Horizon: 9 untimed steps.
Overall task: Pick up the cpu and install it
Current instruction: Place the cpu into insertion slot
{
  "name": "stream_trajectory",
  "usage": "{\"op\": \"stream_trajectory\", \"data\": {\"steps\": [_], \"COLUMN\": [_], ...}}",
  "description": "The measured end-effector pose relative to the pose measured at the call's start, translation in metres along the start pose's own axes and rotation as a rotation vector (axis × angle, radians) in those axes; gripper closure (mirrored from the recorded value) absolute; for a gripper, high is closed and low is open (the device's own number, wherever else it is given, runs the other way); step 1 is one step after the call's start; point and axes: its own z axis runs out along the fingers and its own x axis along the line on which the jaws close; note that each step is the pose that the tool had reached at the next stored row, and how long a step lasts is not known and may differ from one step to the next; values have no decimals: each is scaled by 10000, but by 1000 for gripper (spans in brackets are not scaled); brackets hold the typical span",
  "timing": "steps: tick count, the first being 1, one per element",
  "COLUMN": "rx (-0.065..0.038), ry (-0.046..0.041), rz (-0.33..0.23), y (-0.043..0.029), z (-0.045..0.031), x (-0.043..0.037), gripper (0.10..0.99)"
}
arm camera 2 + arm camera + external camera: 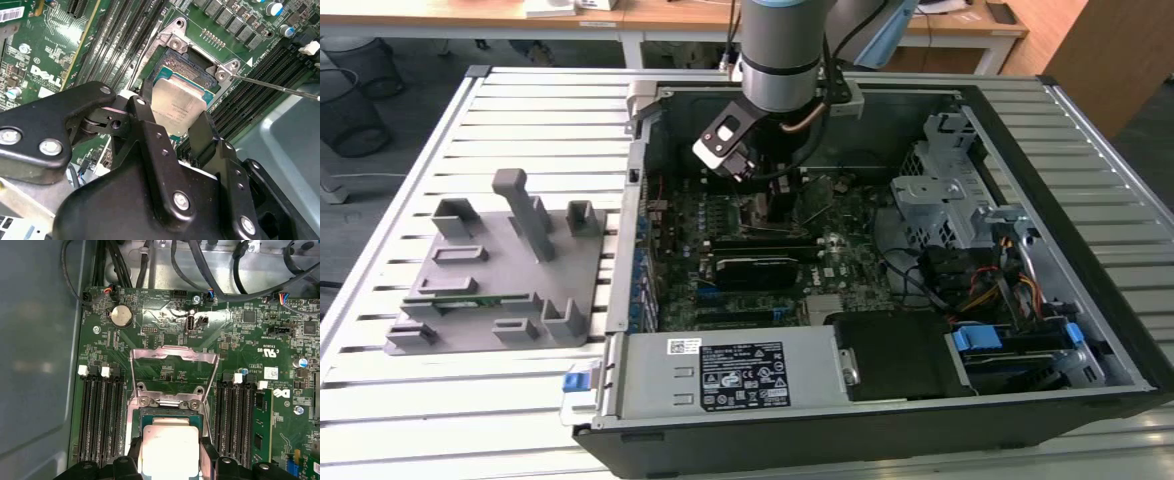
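Note:
The cpu (177, 106), a flat square chip with a silvery top and thin green edge, sits between my gripper's (175, 125) black fingers (145, 112). The gripper is shut on the cpu's two opposite sides. The chip lies low over the open socket (192, 62) on the green motherboard; I cannot tell whether it rests fully in it. In the first wrist view the cpu (170, 450) sits below the raised metal load plate (172, 357), with the gripper (170, 462) around it. In the exterior view the gripper (781, 195) reaches down inside the open computer case (1107, 300).
Black memory slots (102, 420) flank the socket on both sides. A thin metal lever (275, 89) sticks out beside it. A black heatsink block (754, 265), the power supply (720, 375) and a drive cage (947, 200) crowd the case. A grey fixture (494, 270) stands at the exterior view's left.

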Motion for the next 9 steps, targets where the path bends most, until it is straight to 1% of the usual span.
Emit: {"op": "stream_trajectory", "data": {"steps": [9], "rx": [0], "ry": [0], "rz": [1], "y": [-20], "z": [79], "x": [5], "gripper": [549]}}
